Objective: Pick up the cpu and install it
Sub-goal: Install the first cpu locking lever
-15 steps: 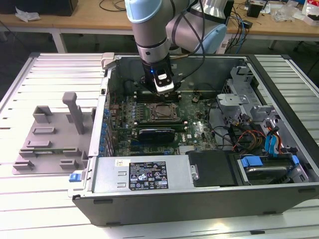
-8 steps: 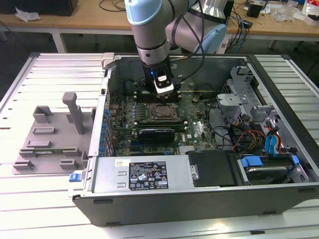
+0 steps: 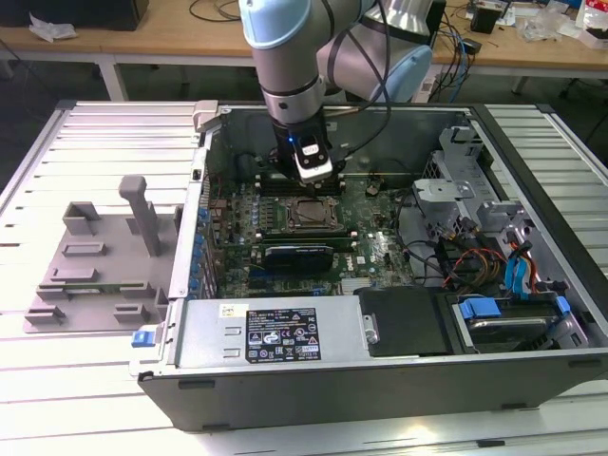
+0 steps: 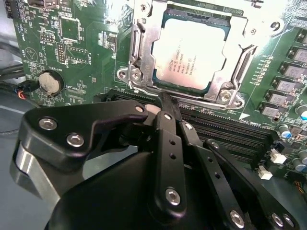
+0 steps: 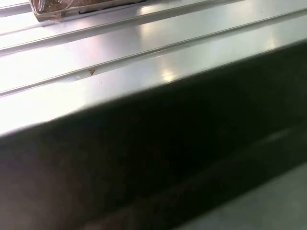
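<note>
The cpu [image 4: 189, 55], a flat square chip with a silver-grey top, lies inside the silver metal frame of the motherboard socket [image 4: 139, 52]. In the exterior view the cpu [image 3: 312, 216] sits mid-board in the open computer case [image 3: 380, 380]. My gripper [image 4: 164, 99] hangs just beside the socket, over the black memory slots [image 4: 225, 132]. Its black fingers [image 4: 168, 129] are shut together with nothing between them. In the exterior view the gripper [image 3: 314, 177] is a little behind the socket, close above the board.
A grey plastic fixture tray [image 3: 95, 266] lies on the slatted table at the exterior view's left. Case walls ring the board. Drive bays and coloured cables [image 3: 494, 261] fill the exterior view's right. A coin battery [image 4: 50, 82] sits on the board.
</note>
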`<state>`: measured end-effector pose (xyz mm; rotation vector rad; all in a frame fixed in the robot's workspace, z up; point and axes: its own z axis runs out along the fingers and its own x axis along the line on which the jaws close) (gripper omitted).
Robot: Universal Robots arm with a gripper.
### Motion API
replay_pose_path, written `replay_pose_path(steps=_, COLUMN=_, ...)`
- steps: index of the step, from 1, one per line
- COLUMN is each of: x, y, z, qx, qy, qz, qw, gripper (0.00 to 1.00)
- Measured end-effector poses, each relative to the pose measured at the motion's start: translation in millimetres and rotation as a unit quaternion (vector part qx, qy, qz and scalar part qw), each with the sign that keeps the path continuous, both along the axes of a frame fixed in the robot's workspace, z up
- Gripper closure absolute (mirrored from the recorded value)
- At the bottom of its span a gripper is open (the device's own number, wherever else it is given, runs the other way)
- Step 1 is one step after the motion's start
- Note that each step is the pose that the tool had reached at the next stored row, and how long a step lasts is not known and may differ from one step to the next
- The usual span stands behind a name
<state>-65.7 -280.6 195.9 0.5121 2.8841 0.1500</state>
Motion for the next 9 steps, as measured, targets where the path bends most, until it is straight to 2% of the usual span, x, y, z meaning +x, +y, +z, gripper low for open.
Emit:
replay_pose_path(steps=4, x=1.8, y=-2.4, z=0.0, qx=0.0046, qy=0.0000, qz=0.000, qw=1.0000, gripper=0.89)
replay_pose_path(steps=5, x=1.7, y=-2.6, z=0.1, qx=0.0073, qy=0.0001, qz=0.000, qw=1.0000, gripper=0.89)
replay_pose_path(steps=7, x=1.7, y=-2.9, z=0.3, qx=0.0232, qy=0.0003, qz=0.000, qw=0.9997, gripper=0.89)
replay_pose_path(steps=9, x=1.7, y=-2.9, z=0.1, qx=0.0283, qy=0.0002, qz=0.000, qw=0.9996, gripper=0.89)
